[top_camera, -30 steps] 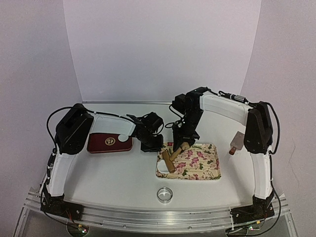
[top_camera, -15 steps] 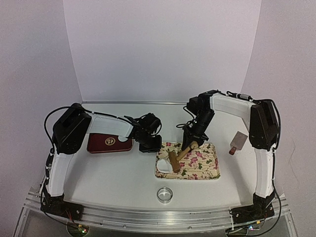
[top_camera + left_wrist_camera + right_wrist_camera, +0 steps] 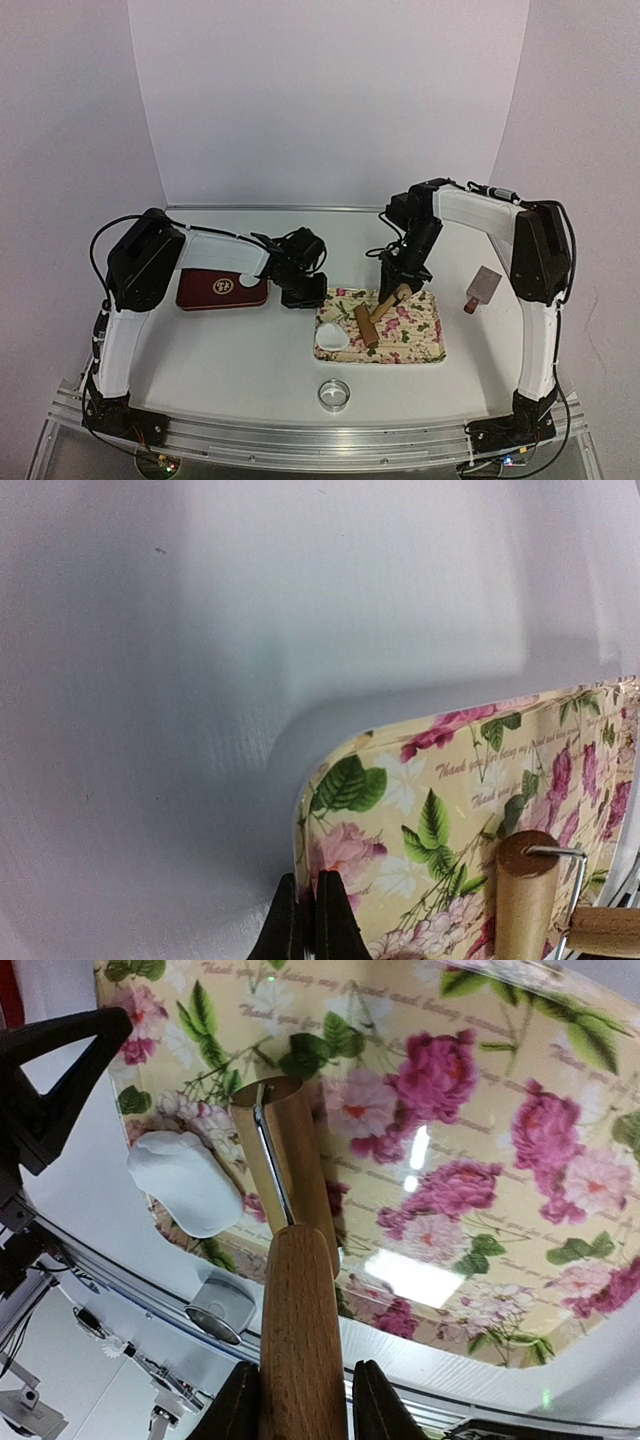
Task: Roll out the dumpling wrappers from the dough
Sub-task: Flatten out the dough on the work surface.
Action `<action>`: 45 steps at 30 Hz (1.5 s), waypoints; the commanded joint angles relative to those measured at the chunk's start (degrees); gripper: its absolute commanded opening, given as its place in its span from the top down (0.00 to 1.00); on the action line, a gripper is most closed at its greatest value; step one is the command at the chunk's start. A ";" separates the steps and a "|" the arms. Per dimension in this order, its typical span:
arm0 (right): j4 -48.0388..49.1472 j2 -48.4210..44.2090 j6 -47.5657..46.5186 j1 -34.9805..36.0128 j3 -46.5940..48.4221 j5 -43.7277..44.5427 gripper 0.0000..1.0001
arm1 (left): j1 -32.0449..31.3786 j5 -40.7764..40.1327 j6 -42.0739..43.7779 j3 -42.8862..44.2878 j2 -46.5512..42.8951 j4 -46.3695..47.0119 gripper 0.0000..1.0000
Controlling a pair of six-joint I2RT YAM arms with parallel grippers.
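The dough [image 3: 333,337] is a soft white flattened lump at the left end of the floral tray [image 3: 420,340]; it also shows in the right wrist view [image 3: 185,1182]. My right gripper [image 3: 402,291] is shut on the handle of the wooden rolling pin [image 3: 372,320], whose roller lies on the tray just right of the dough. In the right wrist view the gripper [image 3: 305,1400] clamps the handle [image 3: 300,1320]. My left gripper [image 3: 306,296] is shut on the tray's far left corner edge [image 3: 300,820]. One dumpling wrapper [image 3: 249,280], a small white disc, lies on the red plate [image 3: 215,291].
The shiny metal ring cutter [image 3: 334,393] stands on the table in front of the tray and shows in the right wrist view [image 3: 222,1305]. A scraper with a brown handle [image 3: 482,288] lies to the right of the tray.
My right gripper has drawn the rolling pin to the right, off the dough, which now lies uncovered at the tray's left end. The left gripper has stayed on the tray corner.
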 commanded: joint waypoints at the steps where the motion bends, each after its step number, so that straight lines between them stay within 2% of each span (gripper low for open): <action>1: -3.68 -2.11 -0.08 -0.17 -0.41 15.52 1.00 | 2.00 0.47 -0.58 1.97 0.15 -3.86 1.00; 7: -1.21 -10.08 3.20 0.00 0.30 -1.48 1.00 | 1.86 2.58 -1.63 2.26 0.34 -3.05 1.00; 14: 7.19 -13.32 7.56 1.71 -2.61 -12.65 1.00 | 1.62 3.39 -1.04 2.32 0.17 -2.49 1.00; 28: 13.68 -4.40 9.47 6.50 -2.50 -15.63 1.00 | 1.34 3.58 -2.30 1.38 -0.18 -2.37 1.00; 37: 17.01 -2.03 10.56 7.51 -4.04 -15.01 1.00 | 1.34 3.87 -2.86 0.99 -0.29 -2.08 1.00; 45: 16.96 -2.26 11.94 7.66 -8.66 -9.57 1.00 | 1.34 2.95 -2.83 0.35 -1.09 -2.53 1.00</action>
